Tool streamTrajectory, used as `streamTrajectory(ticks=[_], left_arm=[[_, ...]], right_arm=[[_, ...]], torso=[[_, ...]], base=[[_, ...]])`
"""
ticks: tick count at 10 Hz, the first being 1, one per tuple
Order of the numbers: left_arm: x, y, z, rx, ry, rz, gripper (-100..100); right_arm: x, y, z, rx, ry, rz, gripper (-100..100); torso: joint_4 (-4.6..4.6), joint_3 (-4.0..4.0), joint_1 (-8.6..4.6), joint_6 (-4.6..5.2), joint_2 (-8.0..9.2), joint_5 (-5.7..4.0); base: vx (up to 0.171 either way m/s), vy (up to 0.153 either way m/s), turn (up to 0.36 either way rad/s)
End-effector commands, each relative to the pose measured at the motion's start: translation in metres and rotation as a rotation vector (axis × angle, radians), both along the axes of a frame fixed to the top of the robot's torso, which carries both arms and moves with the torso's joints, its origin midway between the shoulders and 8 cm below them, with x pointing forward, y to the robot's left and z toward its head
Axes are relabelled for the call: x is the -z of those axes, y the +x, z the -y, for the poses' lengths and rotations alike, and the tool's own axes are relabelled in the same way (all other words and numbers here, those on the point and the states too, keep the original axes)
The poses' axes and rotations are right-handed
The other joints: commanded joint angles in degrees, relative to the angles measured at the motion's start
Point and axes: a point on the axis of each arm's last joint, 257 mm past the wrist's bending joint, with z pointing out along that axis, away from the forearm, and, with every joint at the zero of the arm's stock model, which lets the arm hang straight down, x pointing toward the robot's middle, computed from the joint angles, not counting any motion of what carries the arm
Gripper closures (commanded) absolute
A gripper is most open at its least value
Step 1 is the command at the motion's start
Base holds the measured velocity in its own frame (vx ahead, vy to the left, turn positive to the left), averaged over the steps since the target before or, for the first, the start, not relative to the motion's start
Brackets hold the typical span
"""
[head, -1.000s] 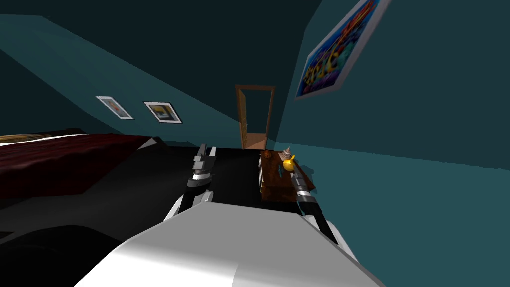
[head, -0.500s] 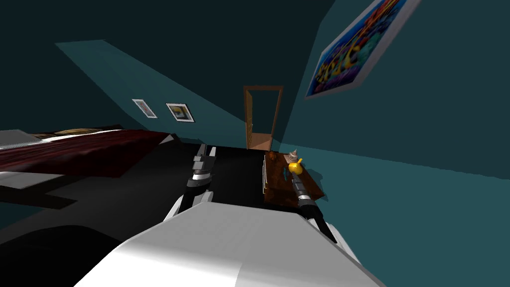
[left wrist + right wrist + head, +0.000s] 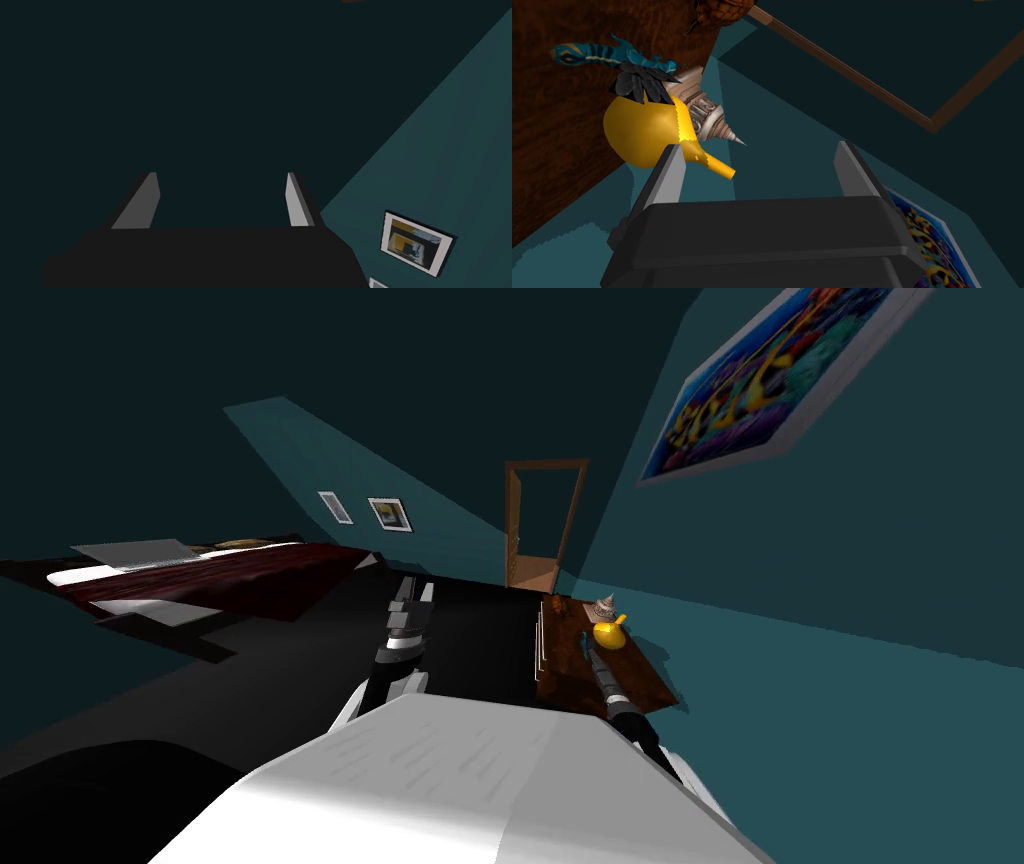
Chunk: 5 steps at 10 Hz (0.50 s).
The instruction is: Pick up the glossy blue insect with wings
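Wide open and empty on the right gripper (image 3: 762, 170). Beside one finger, a yellow jug (image 3: 642, 135); just beyond it, on the wooden dresser (image 3: 557, 160), the blue insect (image 3: 612, 57), lying crosswise to the approach, outside the jaws. Open too on the left gripper (image 3: 220, 200), well apart.

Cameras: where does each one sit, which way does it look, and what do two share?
Head view: on the head, looking steeply down and forward over a wooden table toward a doorway; both forearms show, left gripper ahead.
Left wrist view: on the left hand, looking along its open fingers at a wall.
Right wrist view: on the right hand, right gripper open, looking past a yellow jug to the blue insect on the table.
Shared: head and right wrist views both show the jug and table.
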Motion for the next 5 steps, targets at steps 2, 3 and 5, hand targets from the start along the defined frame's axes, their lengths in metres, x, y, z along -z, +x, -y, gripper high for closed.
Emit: streamTrajectory(ticks=[2, 3, 5], left_arm=[[0.000, 0.000, 0.000, 0.000, 0.000, 0.000, 0], [0.000, 0.000, 0.000, 0.000, 0.000, 0.000, 0], [0.000, 0.000, 0.000, 0.000, 0.000, 0.000, 0]], right_arm=[[0.037, -0.022, 0.020, 0.012, -0.068, -0.121, -100], [0.057, -0.036, 0.035, 0.017, -0.113, -0.194, -100], [0.079, -0.055, 0.051, 0.025, -0.157, -0.273, -100]], torso=[[0.00, -0.01, 0.04, 0.00, -0.02, 0.02], [-0.01, -0.02, 0.01, 0.06, -0.03, 0.00], [-0.01, -0.01, 0.01, 0.06, -0.01, 0.01]], base=[[0.012, 0.036, 0.267], [0.016, 0.036, 0.228], [0.009, 0.034, 0.181]])
